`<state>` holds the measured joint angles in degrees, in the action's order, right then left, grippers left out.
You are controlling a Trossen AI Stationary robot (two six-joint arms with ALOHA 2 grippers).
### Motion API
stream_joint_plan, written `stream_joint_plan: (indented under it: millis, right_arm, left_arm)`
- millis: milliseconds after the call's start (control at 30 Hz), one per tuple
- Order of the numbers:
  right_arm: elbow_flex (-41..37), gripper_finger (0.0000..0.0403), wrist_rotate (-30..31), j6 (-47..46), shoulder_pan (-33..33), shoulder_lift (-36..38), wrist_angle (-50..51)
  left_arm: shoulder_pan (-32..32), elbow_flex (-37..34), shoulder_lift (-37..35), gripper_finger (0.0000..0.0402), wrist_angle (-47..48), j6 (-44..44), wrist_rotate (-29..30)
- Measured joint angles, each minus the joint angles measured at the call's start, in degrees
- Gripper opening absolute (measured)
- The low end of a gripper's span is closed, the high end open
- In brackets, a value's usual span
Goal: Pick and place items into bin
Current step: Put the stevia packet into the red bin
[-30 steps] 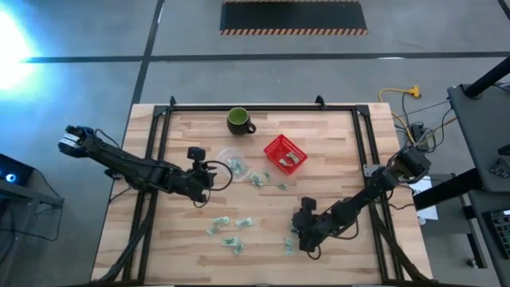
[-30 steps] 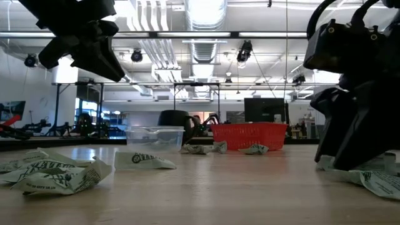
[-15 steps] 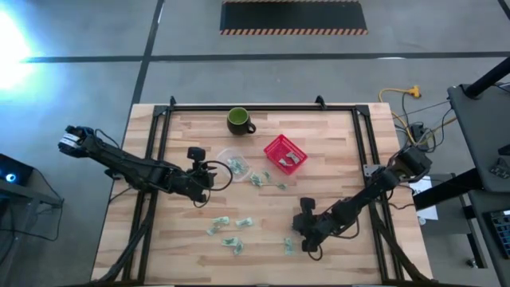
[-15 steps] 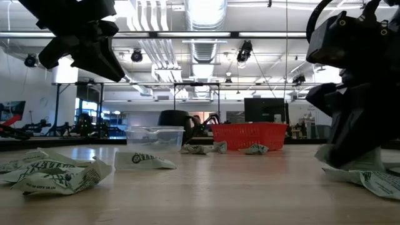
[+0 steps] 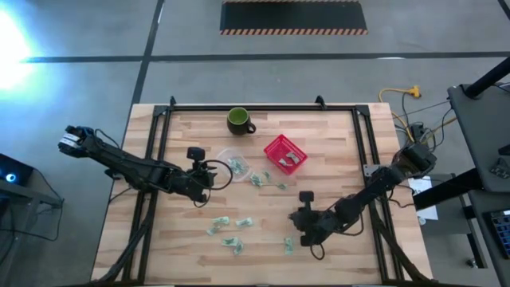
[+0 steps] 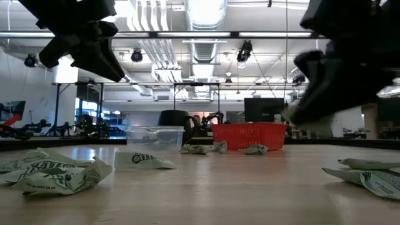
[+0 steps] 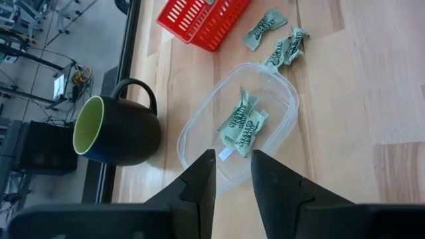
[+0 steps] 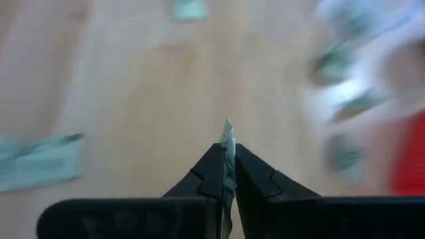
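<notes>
A pale wooden table [image 5: 335,159] stands on grey concrete, wrappers [image 5: 231,231] scattered across it. The right gripper [image 8: 228,171] is clamped on one wrapper [image 8: 228,136] above the boards; the left gripper [image 7: 232,176], fingers apart, hangs over a clear tub [image 7: 199,133].

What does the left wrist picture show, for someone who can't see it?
Two dark fingers of the left gripper point at a clear tub with green-and-white wrappers inside. A dark green mug stands beside the tub, a red basket and more wrappers lie beyond it on the wooden table.
</notes>
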<state>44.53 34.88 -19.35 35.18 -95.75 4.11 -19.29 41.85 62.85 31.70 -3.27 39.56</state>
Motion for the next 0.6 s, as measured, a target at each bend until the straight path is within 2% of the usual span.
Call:
stream_joint_plan:
  millis: [200,267,467,600]
  right_arm:
    - [0.00,0.0017,17.04,12.28,-1.65,2.31,-0.04]
    - [0.00,0.0017,20.17,14.51,-3.60,3.20,-0.03]
    - [0.02,0.0018,19.72,16.80,-12.58,5.23,0.19]
    - [0.02,0.0018,12.32,18.07,-20.04,5.71,0.21]
  left_arm:
    - [0.04,0.00,0.00,0.0080,0.09,2.96,-0.64]
    - [0.04,-0.01,0.00,0.0080,0.16,3.89,-1.47]
    - [0.00,-0.07,0.34,0.0080,0.20,7.38,-2.48]
    - [-0.02,-0.09,1.45,0.0080,0.15,7.53,-3.14]
